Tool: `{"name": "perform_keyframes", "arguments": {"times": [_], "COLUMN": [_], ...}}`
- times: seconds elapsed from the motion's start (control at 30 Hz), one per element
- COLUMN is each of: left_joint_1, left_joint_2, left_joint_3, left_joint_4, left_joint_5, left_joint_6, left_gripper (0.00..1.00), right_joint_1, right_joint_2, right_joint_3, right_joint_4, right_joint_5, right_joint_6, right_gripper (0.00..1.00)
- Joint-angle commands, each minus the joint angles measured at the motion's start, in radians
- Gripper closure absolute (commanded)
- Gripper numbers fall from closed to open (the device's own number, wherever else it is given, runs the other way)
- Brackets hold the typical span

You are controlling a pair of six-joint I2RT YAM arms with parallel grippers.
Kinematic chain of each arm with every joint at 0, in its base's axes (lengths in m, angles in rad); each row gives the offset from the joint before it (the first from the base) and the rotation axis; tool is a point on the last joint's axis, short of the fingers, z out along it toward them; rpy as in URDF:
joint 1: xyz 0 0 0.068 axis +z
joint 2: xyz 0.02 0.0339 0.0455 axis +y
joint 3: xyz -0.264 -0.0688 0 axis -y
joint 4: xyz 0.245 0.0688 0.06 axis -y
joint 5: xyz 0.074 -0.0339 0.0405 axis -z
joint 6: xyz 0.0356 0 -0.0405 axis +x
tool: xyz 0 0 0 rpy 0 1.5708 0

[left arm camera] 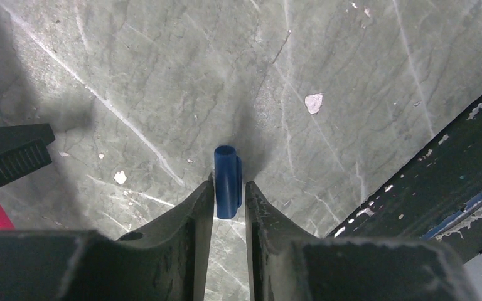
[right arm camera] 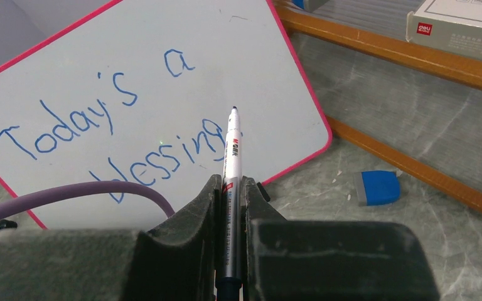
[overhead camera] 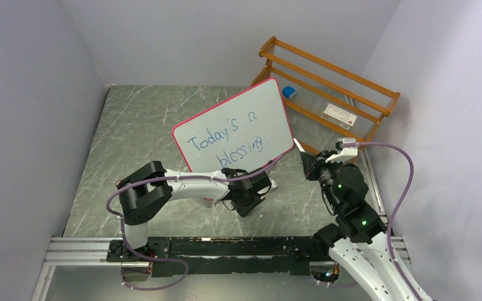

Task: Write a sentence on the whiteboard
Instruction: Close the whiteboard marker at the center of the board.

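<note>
The left gripper's [left arm camera: 229, 183] jaws narrowly flank a small blue plastic cap [left arm camera: 227, 163] lying along them at lower centre, grip uncertain; the right gripper [right arm camera: 231, 182] clamps a slim silver marker [right arm camera: 233, 141], tip pointing up-frame at the pink-rimmed whiteboard [right arm camera: 226, 37] bearing the blue sentence [right arm camera: 75, 119]

We overlook all from above-behind; our left wrist hugs the table [left arm camera: 163, 63], our right shares the whiteboard [right arm camera: 238, 56].
</note>
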Motion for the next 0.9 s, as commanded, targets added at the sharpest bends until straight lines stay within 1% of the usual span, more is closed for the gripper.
{"name": "perform_keyframes", "arguments": {"times": [0.0,0.17,0.37,0.63,0.77,0.87], "left_joint_1": [-0.001,-0.011,-0.022,-0.022,-0.022,-0.022], "left_joint_2": [0.055,0.045,-0.023,-0.217,-0.326,-0.399], "left_joint_3": [0.014,-0.004,-0.017,0.009,0.025,0.044], "left_joint_4": [-0.044,-0.063,-0.076,-0.146,-0.185,-0.222], "left_joint_5": [-0.007,-0.02,-0.035,-0.172,-0.244,-0.324], "left_joint_6": [0.015,0.014,0.022,0.049,0.09,0.129], "left_gripper": [0.72,0.8,0.95,0.95,0.95,0.95], "right_joint_1": [-0.006,-0.005,-0.005,-0.006,-0.006,-0.007], "right_joint_2": [-0.003,-0.007,-0.002,-0.004,-0.006,0.0], "right_joint_3": [-0.004,-0.007,-0.008,-0.007,-0.01,-0.01], "right_joint_4": [0.001,0.005,0.006,0.009,0.027,0.035], "right_joint_5": [0.006,0.008,0.0,-0.02,-0.062,-0.098], "right_joint_6": [0.0,0.001,0.001,-0.001,-0.002,-0.003], "right_gripper": [1.0,1.0,1.0,1.0,1.0,1.0]}}
